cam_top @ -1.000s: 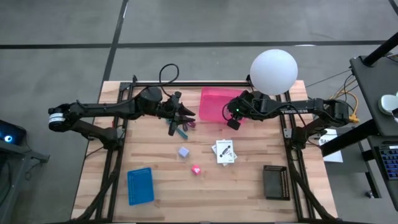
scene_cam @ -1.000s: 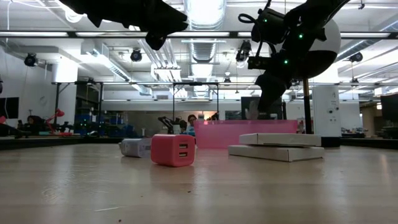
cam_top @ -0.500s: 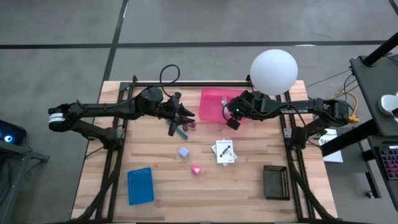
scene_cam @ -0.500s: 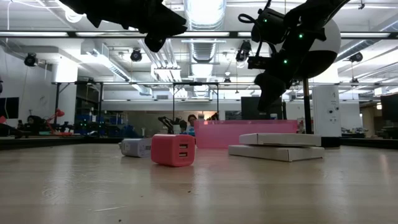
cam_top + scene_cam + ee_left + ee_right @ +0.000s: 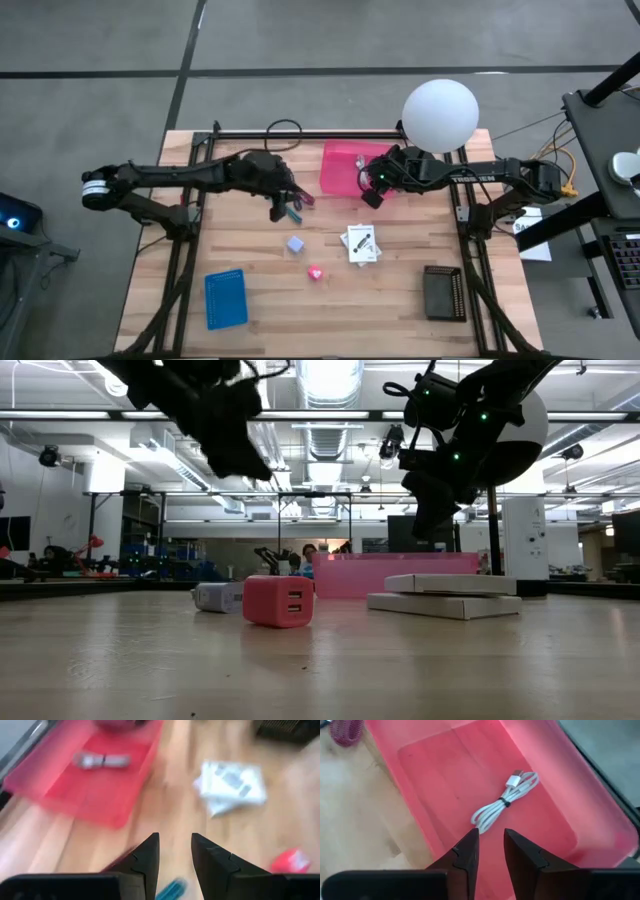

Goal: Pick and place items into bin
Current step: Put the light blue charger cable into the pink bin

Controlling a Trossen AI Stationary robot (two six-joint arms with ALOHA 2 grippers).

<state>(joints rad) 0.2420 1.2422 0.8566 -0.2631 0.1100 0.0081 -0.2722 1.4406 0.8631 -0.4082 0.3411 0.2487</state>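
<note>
My left gripper [image 5: 287, 203] hangs open, tipped down, well above the teal-handled tool [image 5: 293, 212], which lies on the table; its teal end [image 5: 170, 890] shows below my fingers. A purple cord [image 5: 347, 730] lies beside the pink bin [image 5: 345, 170]. My right gripper [image 5: 491, 845] stands open over the bin's near right part, above a white coiled cable [image 5: 505, 800] on the bin's floor. On the wood lie a lavender cube [image 5: 295, 243], a small pink piece [image 5: 315, 272] and a white card with black print [image 5: 361, 243].
A blue flat panel [image 5: 225, 298] lies near the table's front left and a black block [image 5: 443, 291] near the front right. A white globe [image 5: 440, 115] stands over the far right edge. Bare wood lies between the cube and the blue panel.
My left gripper has sunk and tipped steeply downward toward the teal-handled tool, its fingers drawing back a little toward the table's left. The items on the table have kept their places.
</note>
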